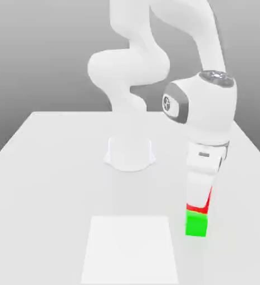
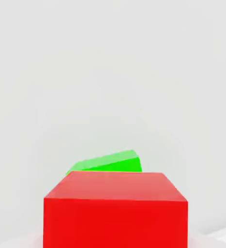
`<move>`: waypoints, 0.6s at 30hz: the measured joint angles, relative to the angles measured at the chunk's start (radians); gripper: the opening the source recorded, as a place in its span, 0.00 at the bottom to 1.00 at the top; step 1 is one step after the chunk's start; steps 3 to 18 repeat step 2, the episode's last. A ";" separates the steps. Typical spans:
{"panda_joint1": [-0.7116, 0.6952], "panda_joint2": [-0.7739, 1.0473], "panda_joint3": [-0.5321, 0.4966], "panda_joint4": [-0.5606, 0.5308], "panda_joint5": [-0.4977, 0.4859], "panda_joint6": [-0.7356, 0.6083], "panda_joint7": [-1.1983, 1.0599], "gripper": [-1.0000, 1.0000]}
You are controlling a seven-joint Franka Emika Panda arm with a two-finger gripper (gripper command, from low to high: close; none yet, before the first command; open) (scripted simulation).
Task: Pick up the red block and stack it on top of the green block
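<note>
The red block (image 1: 197,209) is held between the fingers of my gripper (image 1: 199,199), which is shut on it and hides most of it in the exterior view. Directly below it, the green block (image 1: 196,225) stands on the white table, toward the exterior view's right and near the front. The red block's lower edge meets the green block's top. In the hand view the red block (image 2: 115,213) is large and close, and part of the green block (image 2: 110,163) peeks out from behind it.
The arm's white base (image 1: 130,153) stands at the middle of the table (image 1: 48,167). A paler rectangular patch (image 1: 131,250) lies on the table near the front, to the exterior view's left of the blocks. The table's right edge runs well away from the blocks.
</note>
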 joint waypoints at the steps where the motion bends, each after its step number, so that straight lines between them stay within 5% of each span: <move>1: 0.000 0.000 0.000 0.000 0.000 0.000 0.000 1.00; 18: 0.000 0.000 0.000 0.000 0.000 0.000 0.000 1.00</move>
